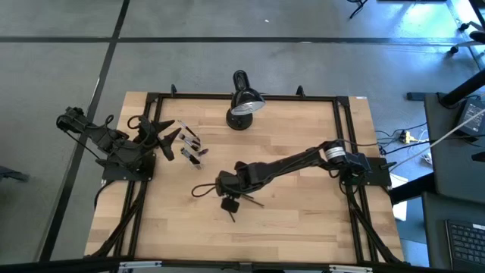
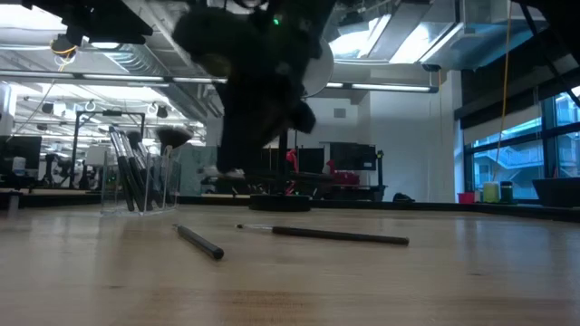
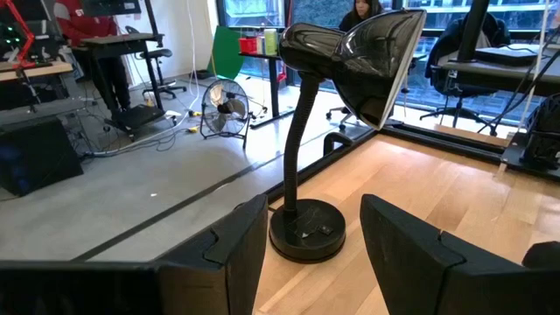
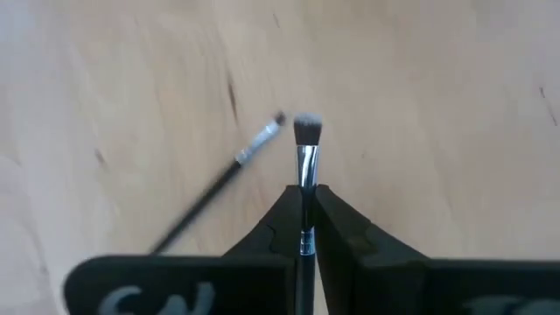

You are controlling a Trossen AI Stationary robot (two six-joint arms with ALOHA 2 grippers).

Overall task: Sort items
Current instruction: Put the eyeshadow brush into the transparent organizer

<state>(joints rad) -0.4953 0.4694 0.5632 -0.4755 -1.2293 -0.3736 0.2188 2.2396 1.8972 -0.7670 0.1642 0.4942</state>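
Already the right gripper [image 4: 305, 229] has its jaws clamped on a thin dark-handled makeup brush [image 4: 306, 149], whose long axis runs straight out between them, bristles forward, above the pale wooden surface [image 4: 437, 105]; the left gripper [image 3: 306, 254] waits, jaws apart.

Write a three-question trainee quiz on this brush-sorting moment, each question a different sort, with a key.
1. True or false: the right gripper is shut on a makeup brush.
2. Which object stands at the table's far edge? A) the black desk lamp B) a kettle C) a cardboard box
3. Fill in: in the low view, several brushes stand upright in a clear ____.

Key
1. True. The right wrist view shows the fingers closed on the handle, bristles pointing forward, with a second brush lying loose on the wood.
2. A.
3. Cup. The left gripper waits open at the table's left, facing the lamp.
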